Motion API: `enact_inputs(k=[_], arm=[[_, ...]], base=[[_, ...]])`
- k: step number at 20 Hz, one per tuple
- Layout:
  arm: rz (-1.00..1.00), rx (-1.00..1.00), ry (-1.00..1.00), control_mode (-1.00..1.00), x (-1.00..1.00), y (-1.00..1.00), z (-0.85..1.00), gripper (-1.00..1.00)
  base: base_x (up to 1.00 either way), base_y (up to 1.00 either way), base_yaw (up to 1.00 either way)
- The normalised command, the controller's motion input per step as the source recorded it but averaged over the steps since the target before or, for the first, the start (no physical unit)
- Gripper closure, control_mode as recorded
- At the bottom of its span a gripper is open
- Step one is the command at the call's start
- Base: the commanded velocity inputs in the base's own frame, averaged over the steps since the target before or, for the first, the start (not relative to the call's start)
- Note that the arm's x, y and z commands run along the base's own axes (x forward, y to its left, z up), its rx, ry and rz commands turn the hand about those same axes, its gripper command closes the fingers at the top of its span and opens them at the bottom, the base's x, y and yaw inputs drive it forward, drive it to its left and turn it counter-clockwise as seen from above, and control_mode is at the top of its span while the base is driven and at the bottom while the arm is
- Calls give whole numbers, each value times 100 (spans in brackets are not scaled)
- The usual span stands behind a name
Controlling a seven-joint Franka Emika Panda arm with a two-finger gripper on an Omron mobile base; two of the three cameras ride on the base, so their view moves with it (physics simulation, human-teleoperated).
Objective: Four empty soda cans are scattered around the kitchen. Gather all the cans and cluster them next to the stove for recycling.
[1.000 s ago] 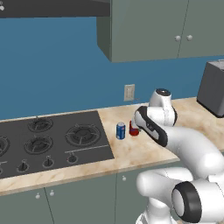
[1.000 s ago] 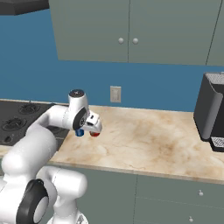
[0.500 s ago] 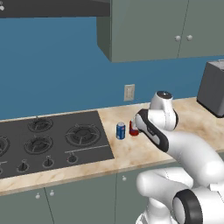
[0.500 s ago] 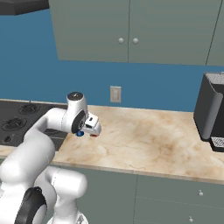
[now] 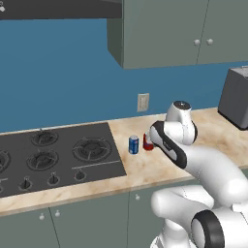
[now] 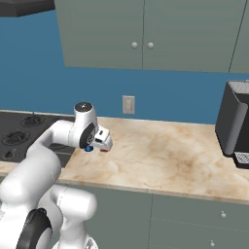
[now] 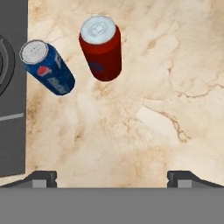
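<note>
We see a blue soda can [image 5: 133,144] and a red soda can [image 5: 147,142] standing upright, just apart, on the counter [image 5: 145,167] beside the stove [image 5: 58,155] at its right edge. Our gripper [image 7: 112,177] hangs above them, jaws spread wide, holding nothing.

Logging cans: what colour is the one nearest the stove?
Blue can with white-and-red marks; clearest in hand view.

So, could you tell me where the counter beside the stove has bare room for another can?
Bare counter runs from the red can to the dark appliance, and along the front edge. It is crowded by the stove, where the blue can stands close beside the red one.
</note>
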Motion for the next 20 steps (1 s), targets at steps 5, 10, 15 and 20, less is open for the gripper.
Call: enact_inputs(k=[5,10,15,20], arm=[[0,0,0,100,0,0,0,-100],[0,0,0,100,0,0,0,-100],[0,0,0,100,0,0,0,-100],[0,0,0,100,0,0,0,-100]], base=[[-46,0,0],[-47,0,0],[-24,25,4],[-7,55,34]])
